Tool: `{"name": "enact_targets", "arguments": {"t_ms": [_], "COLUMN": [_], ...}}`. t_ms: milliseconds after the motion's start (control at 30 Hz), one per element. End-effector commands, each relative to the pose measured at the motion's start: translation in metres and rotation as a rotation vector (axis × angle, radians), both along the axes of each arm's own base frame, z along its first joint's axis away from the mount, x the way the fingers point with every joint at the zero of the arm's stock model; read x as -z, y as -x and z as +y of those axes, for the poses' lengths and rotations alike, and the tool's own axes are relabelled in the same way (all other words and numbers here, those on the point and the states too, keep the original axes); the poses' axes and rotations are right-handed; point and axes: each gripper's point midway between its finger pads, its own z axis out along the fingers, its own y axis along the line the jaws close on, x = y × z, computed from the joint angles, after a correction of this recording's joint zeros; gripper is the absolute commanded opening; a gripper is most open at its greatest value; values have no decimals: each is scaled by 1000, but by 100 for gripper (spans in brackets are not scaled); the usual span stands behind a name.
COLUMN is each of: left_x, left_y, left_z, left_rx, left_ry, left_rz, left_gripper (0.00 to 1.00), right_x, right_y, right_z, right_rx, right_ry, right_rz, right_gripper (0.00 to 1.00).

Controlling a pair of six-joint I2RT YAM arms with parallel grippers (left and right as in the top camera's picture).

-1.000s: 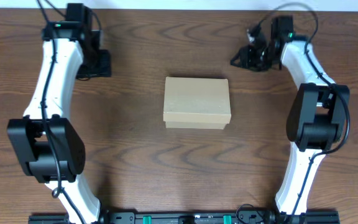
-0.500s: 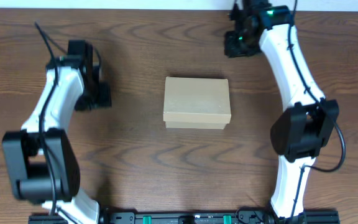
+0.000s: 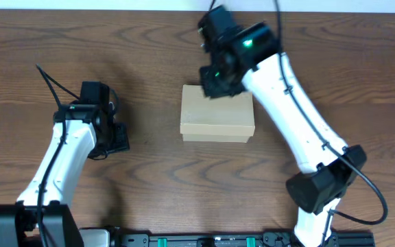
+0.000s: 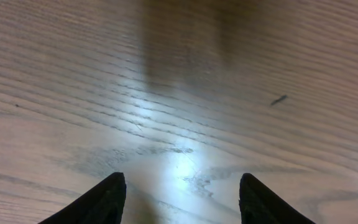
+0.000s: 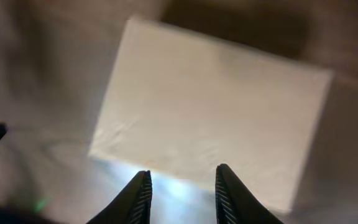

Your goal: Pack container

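Since right gripper (image 5: 179, 182) swung in over the closed cardboard box (image 3: 218, 120), I read lid-opening next; left gripper (image 4: 182, 185) backed off, both spread, empty.

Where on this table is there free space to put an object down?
Bare wood lies between the left gripper and the container, in front of the container, and right of the right arm. Crowded: the container's far edge, under the right gripper.
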Motion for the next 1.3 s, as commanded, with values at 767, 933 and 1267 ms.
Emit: {"name": "enact_targets", "arguments": {"t_ms": [767,933,1267], "left_x": [-4,-4,-4], "left_y": [1,1,1], "left_z": [-3,-3,-3], "left_rx": [-6,-7,-6], "left_ry": [-4,-4,-4], "left_rz": [-22,-22,-22], "left_gripper": [58,58,59], "right_x": [67,91,131], "right_y": [33,39,52], "right_z": [-5,-7,-13], "right_rx": [109,109,117], "right_ry": [141,153,144], "right_rz": [114,149,226], "right_gripper": [1,1,1]}}
